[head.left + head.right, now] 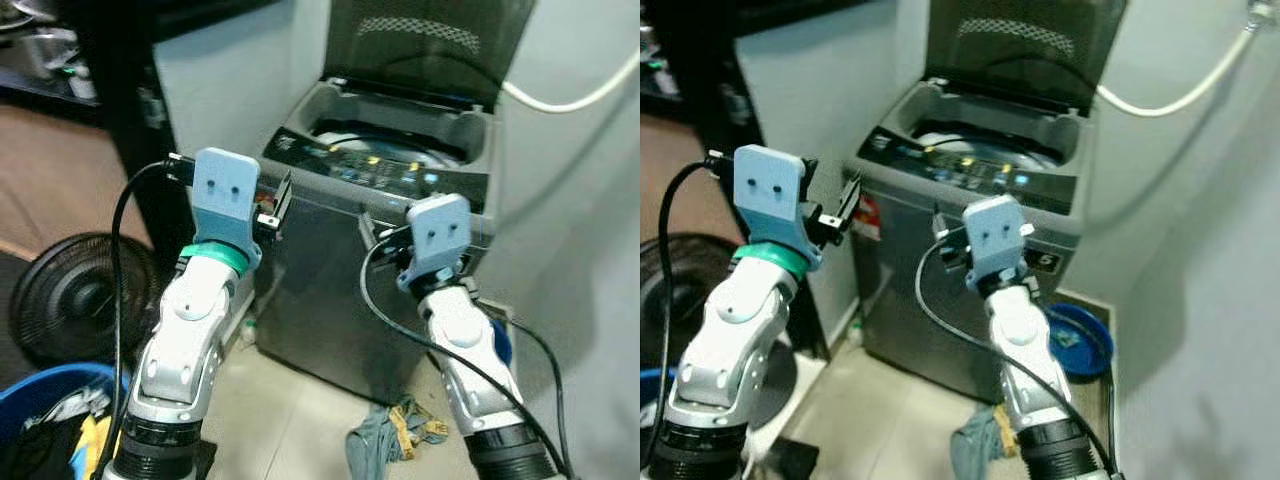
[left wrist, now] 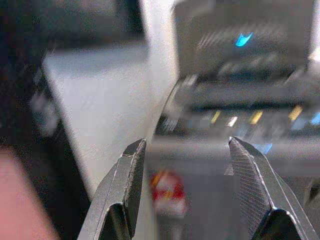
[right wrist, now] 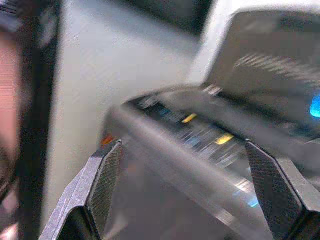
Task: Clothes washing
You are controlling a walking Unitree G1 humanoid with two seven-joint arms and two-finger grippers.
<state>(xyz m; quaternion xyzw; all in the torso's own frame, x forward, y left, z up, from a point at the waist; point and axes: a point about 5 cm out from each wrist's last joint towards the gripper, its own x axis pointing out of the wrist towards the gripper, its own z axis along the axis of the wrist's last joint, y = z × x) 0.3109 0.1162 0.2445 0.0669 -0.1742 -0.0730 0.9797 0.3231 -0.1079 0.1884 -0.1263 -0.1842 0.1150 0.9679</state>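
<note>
Evidently we stood before the washing machine (image 1: 385,200), lid up, both arms raised; the left gripper (image 2: 182,187) and right gripper (image 3: 192,192) were spread, holding nothing. Next we judged we must fetch laundry: a garment (image 1: 385,435) lay on the floor at the machine's foot, a blue basket (image 1: 50,395) and fan (image 1: 75,295) to our left.

Washing machine (image 1: 380,260) at frame centre, lid (image 1: 430,45) raised upright, tub mouth open from above. White hose (image 1: 570,95) crosses upper right. Fan (image 1: 85,295) and blue basket (image 1: 45,390) crowd lower left; a cloth (image 1: 385,435) lies on floor at bottom centre.
</note>
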